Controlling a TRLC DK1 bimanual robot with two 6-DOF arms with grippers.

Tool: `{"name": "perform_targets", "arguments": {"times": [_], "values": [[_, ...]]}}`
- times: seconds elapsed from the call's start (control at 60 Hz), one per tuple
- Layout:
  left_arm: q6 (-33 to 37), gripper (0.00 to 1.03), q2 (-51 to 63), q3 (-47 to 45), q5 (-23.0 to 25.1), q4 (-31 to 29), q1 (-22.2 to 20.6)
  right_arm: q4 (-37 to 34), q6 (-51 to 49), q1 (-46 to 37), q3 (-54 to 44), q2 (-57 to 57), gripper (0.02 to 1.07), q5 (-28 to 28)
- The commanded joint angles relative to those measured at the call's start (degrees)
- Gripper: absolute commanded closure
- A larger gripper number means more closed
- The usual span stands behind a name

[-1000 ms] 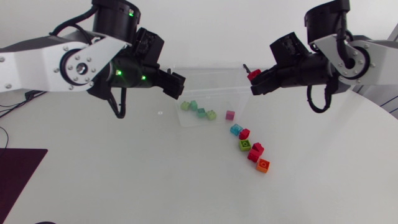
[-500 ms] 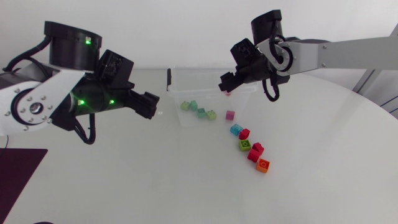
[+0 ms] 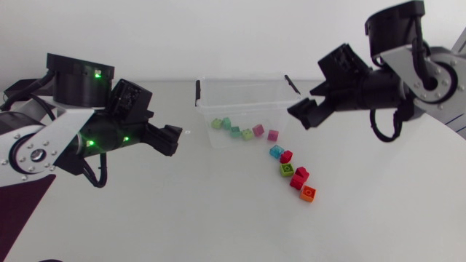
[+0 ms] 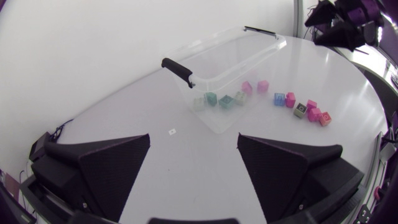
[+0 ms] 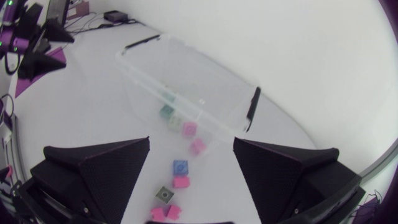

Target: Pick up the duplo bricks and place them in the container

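A clear plastic container point(image 3: 244, 91) stands at the table's far middle, with several green, teal and pink bricks point(image 3: 248, 134) on its floor. One pink brick point(image 3: 273, 135) lies at its right end; I cannot tell whether it is inside. A line of loose bricks runs towards the front right: blue point(image 3: 276, 151), red point(image 3: 286, 156), green point(image 3: 287, 169), red point(image 3: 299, 177), orange point(image 3: 308, 193). My right gripper point(image 3: 302, 113) hangs open and empty right of the container, above the line. My left gripper point(image 3: 173, 140) is open and empty left of it. The container point(image 4: 224, 59) and the loose bricks point(image 4: 301, 109) lie ahead of the left gripper point(image 4: 193, 140). The container point(image 5: 186, 84) also lies ahead of the right gripper point(image 5: 191, 155).
A dark mat point(image 3: 22, 200) lies at the table's left edge. A small white mark point(image 3: 187, 132) sits on the table left of the container. Black latch handles point(image 3: 197, 93) stick out at both ends of the container.
My right gripper carried a red brick over the container, opened, and drew back to the right; one more pinkish-red brick now lies inside. My left arm drew back to the left.
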Motion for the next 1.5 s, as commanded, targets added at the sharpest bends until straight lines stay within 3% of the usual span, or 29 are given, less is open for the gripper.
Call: {"name": "perform_targets", "arguments": {"times": [0.0,0.283,0.383,0.783,1.1,1.317,1.433,1.483], "values": [[0.91,0.05,-2.68,-2.81,-0.17,1.37,0.32,-1.77,-3.57,-1.18,-6.89,-1.81,0.08,-1.10],[2.49,0.05,-7.07,-7.38,-0.26,2.52,1.20,-2.47,-9.01,-4.61,-18.40,-5.67,0.09,-4.18],[3.02,0.05,-7.69,-9.14,-2.45,3.92,1.90,-2.30,-10.60,-4.61,-20.95,-5.06,0.09,-4.44],[5.30,0.05,-15.16,-15.20,-3.95,7.35,3.92,-1.16,-16.40,-6.81,-25.35,0.39,0.09,-6.20],[5.66,0.05,-20.34,-18.02,-3.95,7.44,5.15,3.68,-17.98,-6.90,-27.63,6.98,0.13,-6.20],[5.83,0.05,-25.79,-20.13,-3.95,7.26,6.47,6.93,-18.15,-7.07,-26.40,11.64,0.30,-5.67],[5.83,0.05,-27.46,-21.71,-3.95,7.35,6.56,7.90,-18.42,-6.99,-26.49,12.70,0.65,-5.67],[5.83,0.05,-27.99,-22.23,-3.95,7.44,6.65,7.90,-18.42,-6.99,-26.75,11.82,0.73,-5.67]]}}
